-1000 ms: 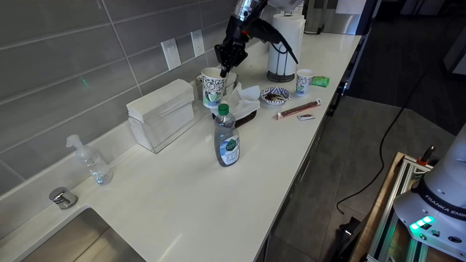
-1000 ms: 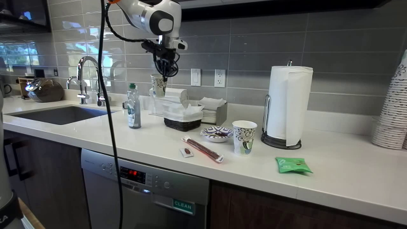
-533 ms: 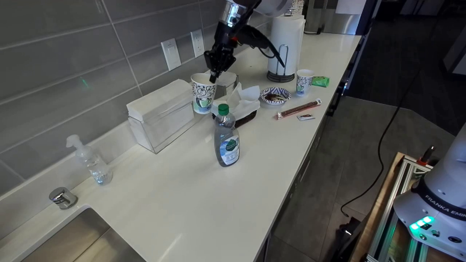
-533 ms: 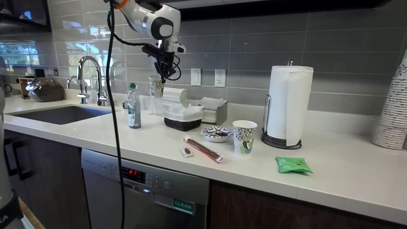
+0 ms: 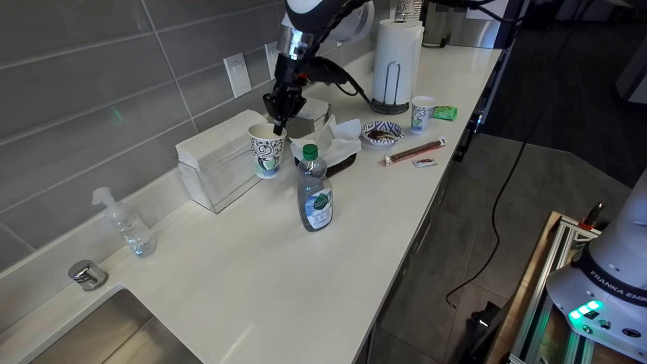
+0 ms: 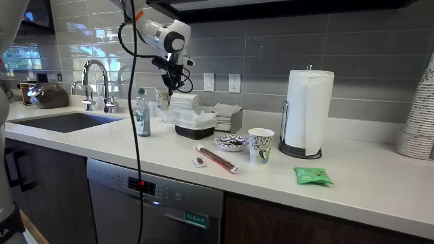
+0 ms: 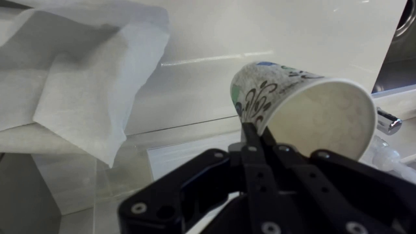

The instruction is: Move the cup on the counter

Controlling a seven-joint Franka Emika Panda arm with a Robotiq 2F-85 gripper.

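My gripper (image 5: 278, 129) is shut on the rim of a whitish paper cup (image 5: 267, 154) with dark swirls and blue-green markings. One finger is inside the cup and one outside, as the wrist view shows at the gripper (image 7: 258, 130) and cup (image 7: 269, 87). The cup (image 6: 163, 99) hangs roughly upright, a little above the off-white counter (image 5: 263, 283), beside the napkin dispenser. In the wrist view its mouth faces the camera. A second cup (image 6: 259, 147) of the same pattern stands on the counter near the paper towels; it also shows in an exterior view (image 5: 422, 115).
A green-capped soap bottle (image 5: 315, 202) stands just in front of the held cup. A clear napkin dispenser (image 5: 227, 164) is against the wall. A paper-lined basket (image 6: 195, 132), patterned bowl (image 6: 231, 142) and meat stick (image 6: 216, 158) lie farther along. A pump bottle (image 5: 130, 230) and sink (image 5: 121, 328) are sinkward.
My gripper, still shut on the cup, has moved toward the sink and lower, leftward in both exterior views. The cup is now in front of the napkin dispenser. Other objects have not moved.
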